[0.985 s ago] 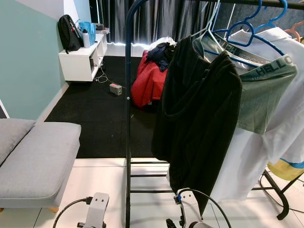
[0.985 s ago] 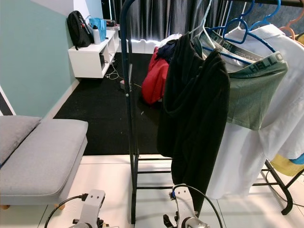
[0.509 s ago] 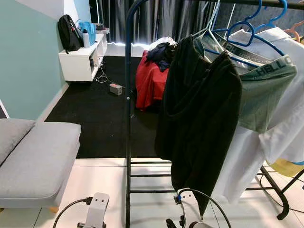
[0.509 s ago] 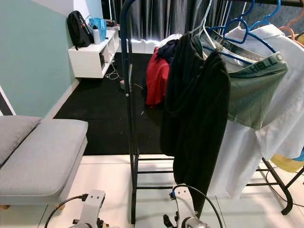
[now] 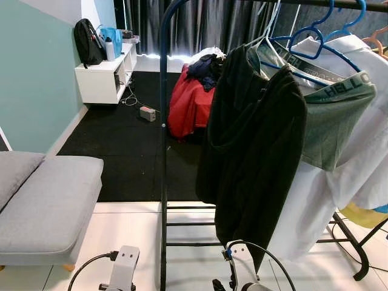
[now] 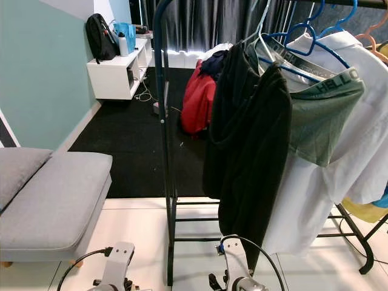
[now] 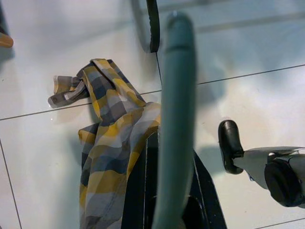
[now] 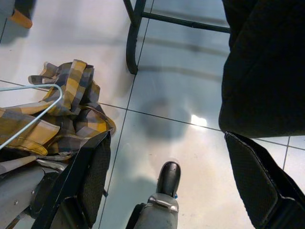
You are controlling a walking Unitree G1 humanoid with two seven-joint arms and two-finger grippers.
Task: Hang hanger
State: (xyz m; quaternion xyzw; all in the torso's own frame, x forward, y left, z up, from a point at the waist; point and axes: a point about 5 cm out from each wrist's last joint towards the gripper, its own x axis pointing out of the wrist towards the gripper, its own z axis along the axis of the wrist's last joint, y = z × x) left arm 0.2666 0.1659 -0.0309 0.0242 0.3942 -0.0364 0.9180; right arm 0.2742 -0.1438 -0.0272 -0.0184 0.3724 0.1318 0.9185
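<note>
My left gripper is shut on a thick teal hanger, low over the tiled floor. A yellow and grey plaid shirt lies below that hanger, and the same shirt lies beside my right gripper, which is open and holds nothing. Both wrists stay low in front of the clothes rack. Its top rail carries blue hangers, a black garment, green shorts and a white shirt.
A grey sofa stands at the left. A red clothes pile lies on the black carpet behind the rack, with a white shelf and black backpack at the far left. The rack's foot and my own foot are close below.
The black garment, green shorts and white shirt on the rack sway slightly. My arms have stayed low in the same place.
</note>
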